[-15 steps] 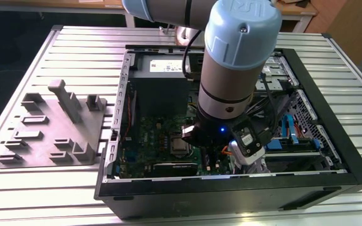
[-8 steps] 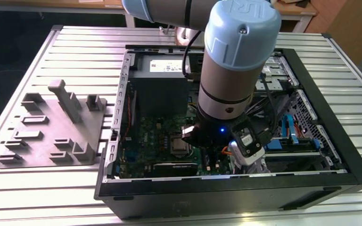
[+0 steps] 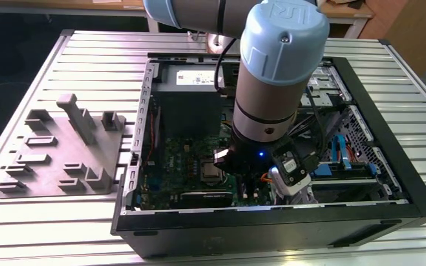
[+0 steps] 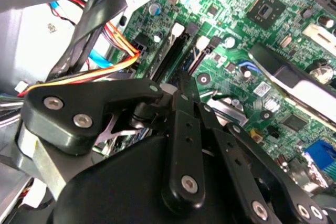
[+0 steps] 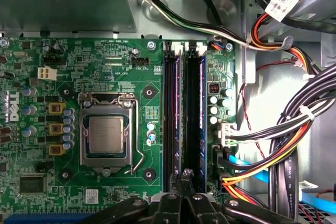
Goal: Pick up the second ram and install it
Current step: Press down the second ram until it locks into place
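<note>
The black gripper [image 5: 184, 178] sits low over the green motherboard [image 5: 131, 77], fingers clenched together right above the seated dark blue-green ram stick [image 5: 176, 114].

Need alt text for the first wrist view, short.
Looking down on a green motherboard inside an open computer case, the gripper sits over the near end of two memory sticks standing in parallel black slots. A bare processor in its socket lies beside them, with bundled cables on the slots' other side.
</note>
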Robot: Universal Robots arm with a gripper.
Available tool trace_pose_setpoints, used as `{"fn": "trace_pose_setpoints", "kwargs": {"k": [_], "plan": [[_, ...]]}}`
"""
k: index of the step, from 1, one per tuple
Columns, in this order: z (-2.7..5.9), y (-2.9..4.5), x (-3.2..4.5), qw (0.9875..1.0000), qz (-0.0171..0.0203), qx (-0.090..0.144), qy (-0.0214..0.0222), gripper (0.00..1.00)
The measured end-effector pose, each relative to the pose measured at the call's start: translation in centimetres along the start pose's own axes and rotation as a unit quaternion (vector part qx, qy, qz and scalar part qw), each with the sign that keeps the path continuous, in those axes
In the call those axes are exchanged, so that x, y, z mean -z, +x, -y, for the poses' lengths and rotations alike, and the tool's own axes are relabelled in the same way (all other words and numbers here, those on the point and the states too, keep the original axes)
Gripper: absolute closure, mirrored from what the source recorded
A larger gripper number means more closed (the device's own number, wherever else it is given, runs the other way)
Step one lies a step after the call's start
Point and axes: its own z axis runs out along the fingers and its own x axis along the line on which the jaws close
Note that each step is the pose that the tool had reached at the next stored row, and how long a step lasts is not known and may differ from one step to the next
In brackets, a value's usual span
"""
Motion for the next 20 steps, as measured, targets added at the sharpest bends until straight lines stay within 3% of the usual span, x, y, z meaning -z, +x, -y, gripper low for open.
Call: {"fn": "trace_pose_setpoints", "kwargs": {"k": [13,15,20], "plan": [[0.00,0.00,-0.12,1.0000,0.0000,0.000,-0.0002,0.90],[-0.05,-0.02,0.15,1.0000,0.0005,0.000,-0.0018,0.90],[-0.06,-0.08,1.84,1.0000,0.0001,0.000,0.0009,0.90]]}}
